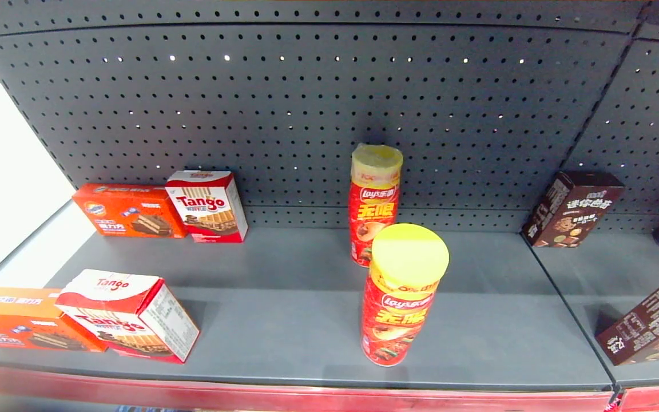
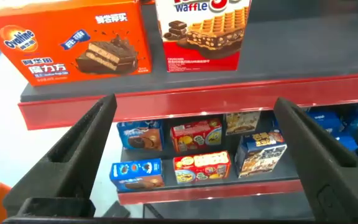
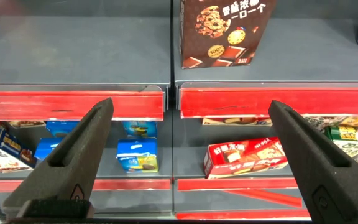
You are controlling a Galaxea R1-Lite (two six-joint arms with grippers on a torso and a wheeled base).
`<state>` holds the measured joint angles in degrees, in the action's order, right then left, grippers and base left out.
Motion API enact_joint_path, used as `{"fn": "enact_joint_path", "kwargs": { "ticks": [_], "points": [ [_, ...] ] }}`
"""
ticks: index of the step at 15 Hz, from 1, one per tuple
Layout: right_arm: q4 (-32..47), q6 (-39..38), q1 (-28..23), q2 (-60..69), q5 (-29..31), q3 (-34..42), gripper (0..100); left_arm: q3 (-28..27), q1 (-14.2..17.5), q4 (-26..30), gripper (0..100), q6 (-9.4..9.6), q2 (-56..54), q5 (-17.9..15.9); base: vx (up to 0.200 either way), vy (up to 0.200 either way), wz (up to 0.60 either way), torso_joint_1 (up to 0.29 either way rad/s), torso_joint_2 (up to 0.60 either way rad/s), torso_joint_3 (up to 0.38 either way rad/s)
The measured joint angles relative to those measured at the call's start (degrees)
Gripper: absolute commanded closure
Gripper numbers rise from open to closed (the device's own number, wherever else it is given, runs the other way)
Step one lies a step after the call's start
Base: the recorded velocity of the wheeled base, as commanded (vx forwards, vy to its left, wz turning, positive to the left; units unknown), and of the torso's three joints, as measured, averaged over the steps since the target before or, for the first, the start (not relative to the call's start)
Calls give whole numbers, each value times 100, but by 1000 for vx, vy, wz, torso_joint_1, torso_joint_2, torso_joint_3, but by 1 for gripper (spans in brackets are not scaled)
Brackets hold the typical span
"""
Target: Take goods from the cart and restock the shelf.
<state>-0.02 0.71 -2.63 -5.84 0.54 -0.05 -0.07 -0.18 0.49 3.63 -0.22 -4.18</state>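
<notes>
Smooth, matt dark-grey painted metal on the shelf (image 1: 284, 320) with barely a sheen, and the same finish up the perforated back panel (image 1: 306, 114). Along the shelf's front edge, the red strip (image 1: 249, 396) looks like glossy plastic. The rear chip can (image 1: 373, 212) and front chip can (image 1: 398, 309) are shiny printed tubes with yellow plastic lids. The wafer box (image 1: 209, 206) near the back-left corner is glossy cardboard. The left gripper (image 2: 194, 106) and right gripper (image 3: 190, 106) are matt black, faintly grainy plastic.
</notes>
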Motion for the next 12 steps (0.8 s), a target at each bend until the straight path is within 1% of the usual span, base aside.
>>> {"fn": "enact_joint_path", "kwargs": {
  "ticks": [1, 2, 4, 6, 7, 8, 10, 12],
  "points": [
    [-11, 13, 11, -17, -33, -52, 0, 0, 0, 2, 0, -2, 0, 2, 0, 0, 0, 0, 0, 0],
    [-51, 16, 21, -96, -49, -312, 0, 0, 0, 6, 0, -5, 0, 5, 0, 0, 0, 0, 0, 0],
    [-68, 41, 84, -614, -119, -1193, 0, -2, -6, 6, 0, -5, 0, 5, 0, 0, 0, 0, 0, 0],
    [-76, 196, 357, -1648, -221, -2087, 0, -2, -2, 2, 0, -11, 0, 5, 0, 0, 0, 0, 0, 0],
    [-106, 277, 633, -2302, -258, -2476, 0, -2, 0, 0, 0, -9, 0, 6, 0, 0, 0, 0, 0, 0],
    [-141, 354, 1013, -2942, -291, -2767, 0, -2, 0, 2, 0, -7, 1, 5, 0, 0, 0, 0, 0, 0],
    [-301, 462, 1855, -4002, -333, -3161, 0, -2, 0, 2, 0, -7, 1, 6, 0, 0, 0, 0, 0, 0],
    [-613, 512, 2565, -4881, -351, -3427, 0, -2, 0, 5, 0, -5, 1, 5, 0, 0, 0, 0, 0, 0]
  ]
}}
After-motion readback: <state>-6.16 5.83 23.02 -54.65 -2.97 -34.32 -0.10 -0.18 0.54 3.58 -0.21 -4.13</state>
